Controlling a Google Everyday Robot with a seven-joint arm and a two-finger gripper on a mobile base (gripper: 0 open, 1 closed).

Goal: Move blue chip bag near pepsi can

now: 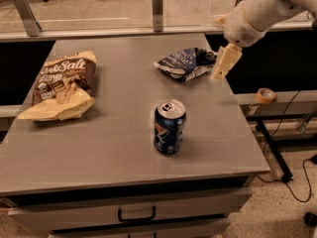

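The blue chip bag (185, 63) lies crumpled on the grey table (124, 148), at the far right. The pepsi can (169, 126) stands upright nearer the front, a little left of the bag and well apart from it. My gripper (224, 63) hangs from the white arm at the upper right. It sits just right of the bag, at its right end, close to the table's right edge. Two cream fingers show, pointing down.
A larger brown-and-cream "Salt" chip bag (62, 86) lies at the table's left. A glass barrier with metal posts (157, 3) runs along the back edge. A roll of tape (266, 95) sits on a ledge to the right. Drawers (136, 214) are below the front edge.
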